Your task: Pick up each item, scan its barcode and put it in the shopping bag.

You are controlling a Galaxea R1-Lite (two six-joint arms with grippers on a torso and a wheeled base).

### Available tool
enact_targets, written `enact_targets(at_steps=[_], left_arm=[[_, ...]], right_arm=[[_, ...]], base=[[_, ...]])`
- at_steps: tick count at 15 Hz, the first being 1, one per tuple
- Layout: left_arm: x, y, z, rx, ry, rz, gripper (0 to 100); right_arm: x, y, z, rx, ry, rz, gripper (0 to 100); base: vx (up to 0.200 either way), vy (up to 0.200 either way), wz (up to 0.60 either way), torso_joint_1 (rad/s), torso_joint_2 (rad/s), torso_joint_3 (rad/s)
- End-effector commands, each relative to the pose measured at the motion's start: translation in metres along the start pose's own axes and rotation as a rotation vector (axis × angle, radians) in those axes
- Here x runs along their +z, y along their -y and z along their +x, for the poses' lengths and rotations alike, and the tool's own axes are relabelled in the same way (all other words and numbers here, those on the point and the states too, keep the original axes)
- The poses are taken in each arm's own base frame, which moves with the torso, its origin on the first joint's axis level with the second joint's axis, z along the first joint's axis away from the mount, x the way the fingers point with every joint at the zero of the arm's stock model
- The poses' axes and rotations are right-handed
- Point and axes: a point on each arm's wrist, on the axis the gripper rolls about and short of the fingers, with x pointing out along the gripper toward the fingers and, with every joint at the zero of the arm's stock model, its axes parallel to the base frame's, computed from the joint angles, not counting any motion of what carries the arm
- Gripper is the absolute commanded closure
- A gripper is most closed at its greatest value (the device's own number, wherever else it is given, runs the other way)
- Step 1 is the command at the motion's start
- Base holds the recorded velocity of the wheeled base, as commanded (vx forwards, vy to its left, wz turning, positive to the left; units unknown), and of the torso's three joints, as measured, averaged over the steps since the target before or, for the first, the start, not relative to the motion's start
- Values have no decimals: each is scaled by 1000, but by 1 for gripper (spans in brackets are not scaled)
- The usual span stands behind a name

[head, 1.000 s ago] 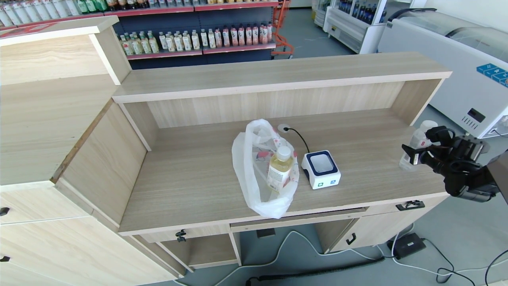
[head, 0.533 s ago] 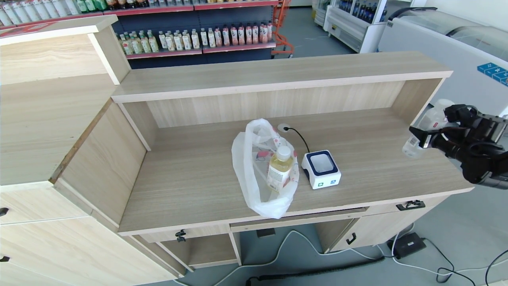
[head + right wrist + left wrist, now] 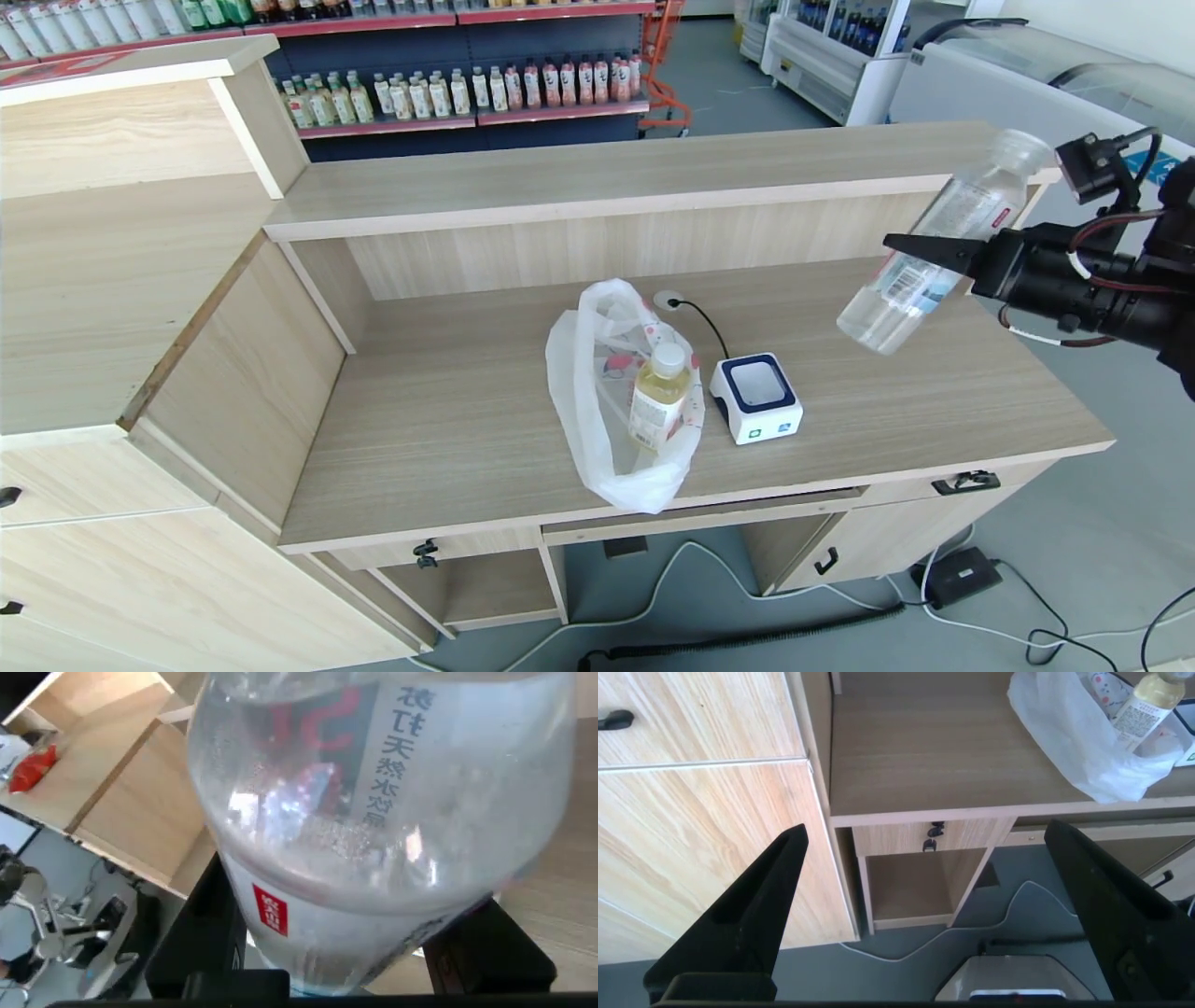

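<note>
Bagged: 1 yellow-drink bottle [image 3: 661,392] in white plastic bag [image 3: 583,373].
Unscanned, I judge: clear plastic bottle [image 3: 910,271], right gripper [image 3: 938,257] pinching it, 2 o'clock of white square scanner [image 3: 754,397].
Left gripper [image 3: 926,831]: spread.

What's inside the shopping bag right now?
One bottle of yellowish drink with a white cap sits in the shopping bag. The bag's crumpled plastic hides whether anything else lies behind or beneath it.

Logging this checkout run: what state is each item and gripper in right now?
water bottle: capped, tilted, held in the air above the counter.
right gripper: shut on the water bottle.
left gripper: open, empty, high in front of the counter.
tea bottle: capped, upright in the shopping bag.
shopping bag: open, on the counter.
scanner: on the counter, cable attached.
</note>
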Motion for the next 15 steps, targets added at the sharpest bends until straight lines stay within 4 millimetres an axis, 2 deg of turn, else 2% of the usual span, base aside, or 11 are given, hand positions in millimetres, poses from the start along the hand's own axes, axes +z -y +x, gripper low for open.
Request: enact_targets(at_steps=[1,3,6,9,15], left_arm=[[0,0,0,0,0,0,0],[0,0,0,0,2,0,0],[0,0,0,0,0,0,0],[0,0,0,0,0,0,0],[0,0,0,0,0,0,0]], right_arm=[[15,-75,-10,213,20,22,100],[18,-99,-7,336,-1,63,100],[20,-118,-9,481,-36,49,100],[15,-146,-11,587,-52,48,100],[10,-178,-2,769,-45,8,100]], base=[[0,0,0,0,0,0],[0,0,0,0,0,0],[0,0,0,0,0,0],[0,0,0,0,0,0],[0,0,0,0,0,0]])
